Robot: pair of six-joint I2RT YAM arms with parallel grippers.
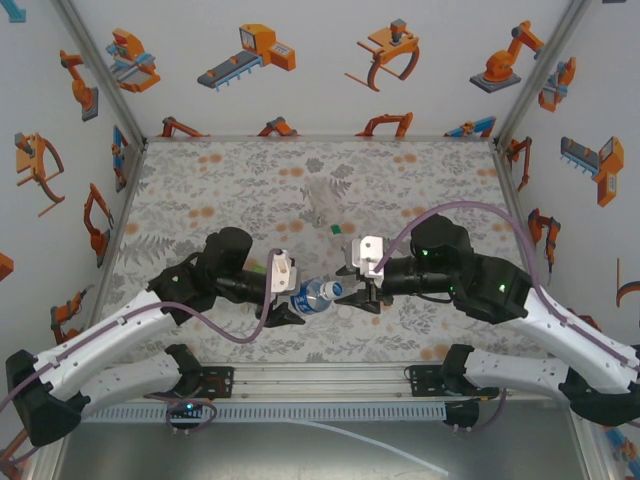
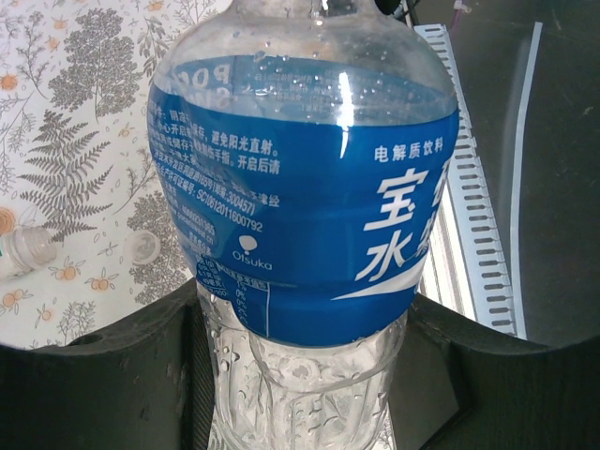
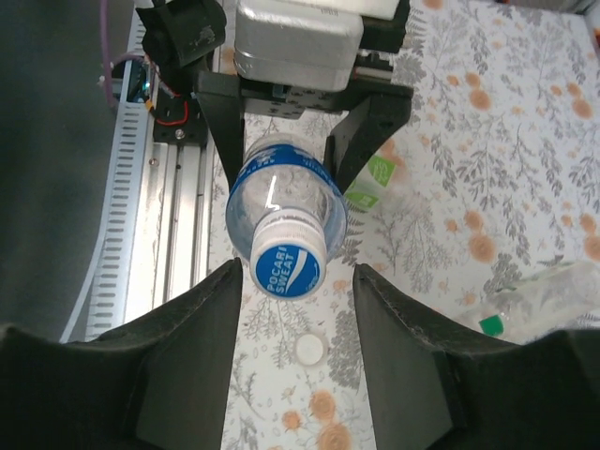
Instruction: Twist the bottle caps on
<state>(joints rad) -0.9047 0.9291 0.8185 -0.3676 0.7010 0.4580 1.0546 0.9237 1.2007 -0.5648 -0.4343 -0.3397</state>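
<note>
Left gripper [image 1: 292,308] was clamped tight on the bottle [image 1: 312,296], holding it on its side over the near part of the table [image 1: 200,200], just beyond the aluminium rail [image 1: 330,378]. The blue cap [image 3: 288,267] sat on the neck, pointing straight at the right gripper [image 3: 295,272]. Its jaws stood part-open on either side of the cap, with a sliver of gap on each flank and no contact. Room was tight between the two wrists, while the floral table behind them lay wide open. A white cap [image 3: 309,350] lay flat under the bottle's mouth. A green cap [image 3: 489,324] lay further out, near a clear bottle [image 3: 553,291]. The held bottle was smooth and see-through, with a glossy blue label and moulded ridges below it. The fingers [image 3: 187,356] were matte black.
</note>
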